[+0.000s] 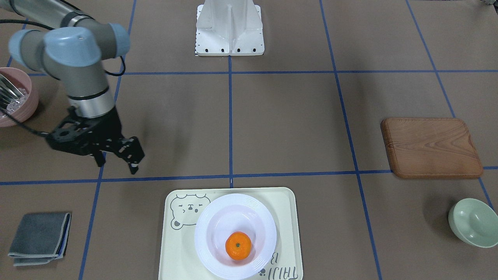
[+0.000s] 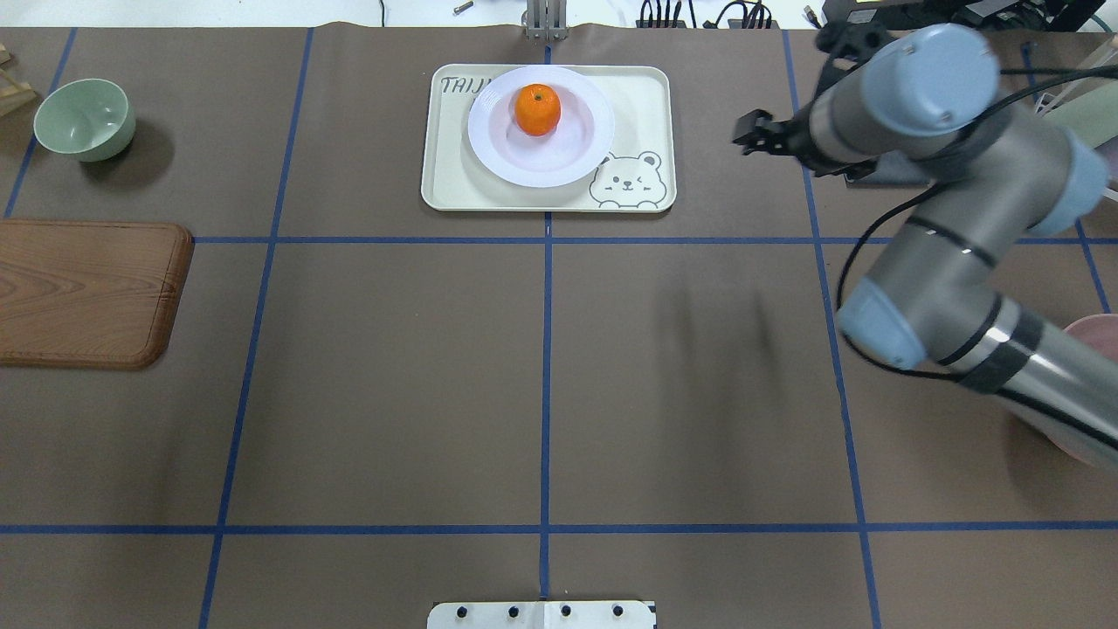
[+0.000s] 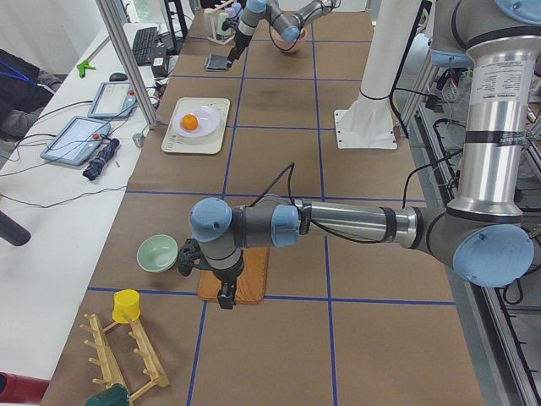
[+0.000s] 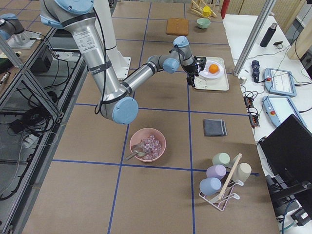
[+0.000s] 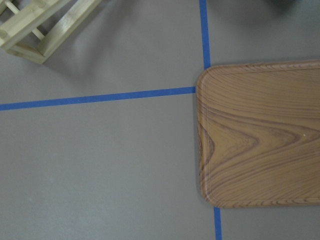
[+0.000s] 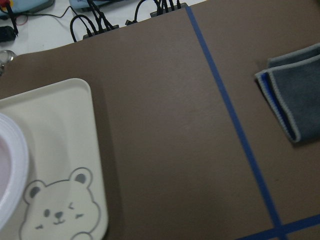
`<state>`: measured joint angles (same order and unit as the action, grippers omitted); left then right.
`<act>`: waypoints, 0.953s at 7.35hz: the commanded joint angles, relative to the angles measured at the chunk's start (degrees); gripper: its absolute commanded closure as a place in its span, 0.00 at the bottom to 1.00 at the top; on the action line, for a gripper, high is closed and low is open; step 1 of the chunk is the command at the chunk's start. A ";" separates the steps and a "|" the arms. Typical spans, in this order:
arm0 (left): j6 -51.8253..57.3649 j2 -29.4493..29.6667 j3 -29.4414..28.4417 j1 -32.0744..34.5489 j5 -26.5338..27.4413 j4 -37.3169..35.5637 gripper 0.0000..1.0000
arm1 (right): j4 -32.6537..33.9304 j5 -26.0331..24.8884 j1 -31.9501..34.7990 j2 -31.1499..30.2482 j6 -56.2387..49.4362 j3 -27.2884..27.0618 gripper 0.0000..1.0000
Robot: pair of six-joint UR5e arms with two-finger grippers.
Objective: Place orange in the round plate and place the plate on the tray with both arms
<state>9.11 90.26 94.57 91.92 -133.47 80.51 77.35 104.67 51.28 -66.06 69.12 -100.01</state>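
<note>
Though unseen overhead, left hand (image 3: pixel 225 299) shows side-on

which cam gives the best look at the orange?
Exterior front-facing: the orange is largest there, stem dot visible, sitting in the round plate on the tray. Overhead shows it clearly but smaller. Both side views show only a tiny orange spot. The right wrist view catches just plate rim and tray; the left wrist view, none.
</note>
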 commanded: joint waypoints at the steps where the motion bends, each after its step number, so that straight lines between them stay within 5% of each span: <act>1: -0.23 -0.79 0.97 0.01 -0.47 -0.18 0.01 | 0.26 15.77 14.93 -10.35 -26.90 -1.24 0.00; 3: -0.23 -0.79 0.62 -0.08 -0.04 -0.09 0.01 | 3.40 20.74 26.45 -19.33 -54.32 -0.89 0.00; 5: -0.24 -0.70 0.36 -0.08 -0.03 0.00 0.01 | 16.45 22.77 34.73 -21.47 -76.14 -1.33 0.00; 7: -0.15 -0.87 0.18 -0.08 -0.03 0.08 0.01 | 27.90 22.77 37.22 -21.22 -82.65 -2.21 0.00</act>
<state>8.85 89.48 94.93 91.85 -133.51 80.56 98.18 127.27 86.65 -87.36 -8.80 -101.73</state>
